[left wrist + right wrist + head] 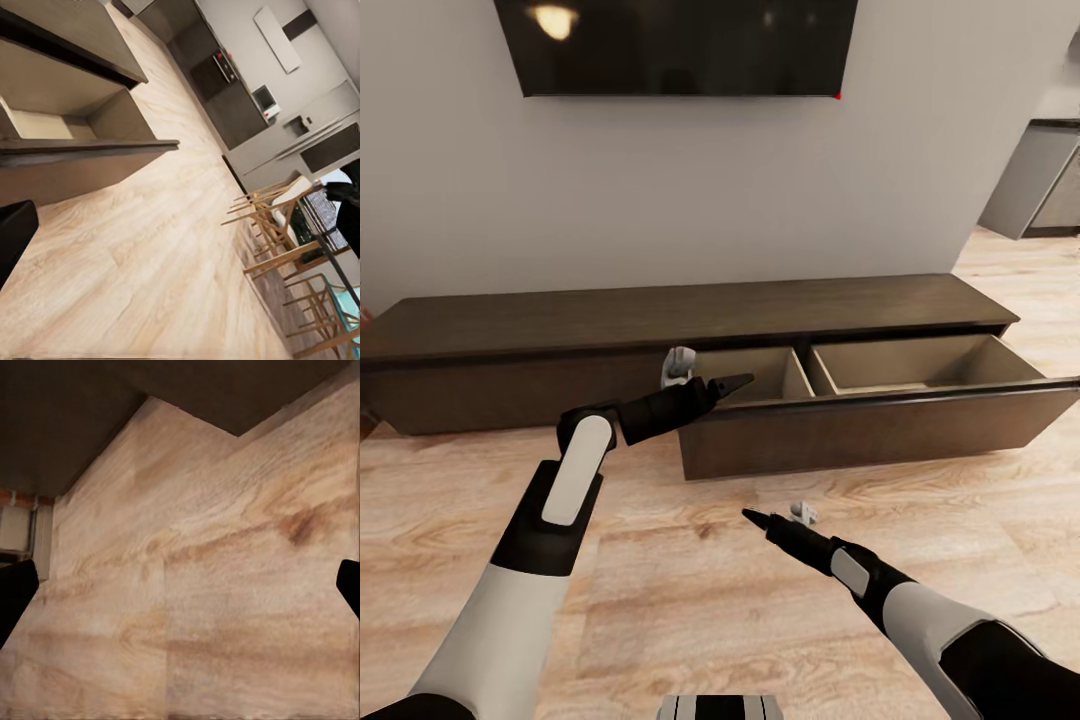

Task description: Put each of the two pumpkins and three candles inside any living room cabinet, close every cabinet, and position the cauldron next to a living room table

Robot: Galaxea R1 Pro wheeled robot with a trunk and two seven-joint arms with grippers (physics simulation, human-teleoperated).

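Note:
The cabinet (660, 315) is a long, low dark-brown unit against the wall. Its right-hand drawer (880, 425) is pulled out, and both light-wood compartments look empty. My left gripper (738, 382) hovers over the front rim of the drawer's left compartment; it is open and holds nothing. In the left wrist view the open drawer (67, 112) lies close by. My right gripper (752, 516) hangs low over the wooden floor in front of the drawer. Its fingertips (15, 592) stand wide apart and empty. The pumpkins, candles, cauldron and table are out of view.
A dark TV (680, 45) hangs on the wall above the cabinet. A grey kitchen counter (1040, 180) stands at the far right. The left wrist view shows wooden dining chairs (285, 225) and dark kitchen units (225, 82) across the light wood floor (690, 600).

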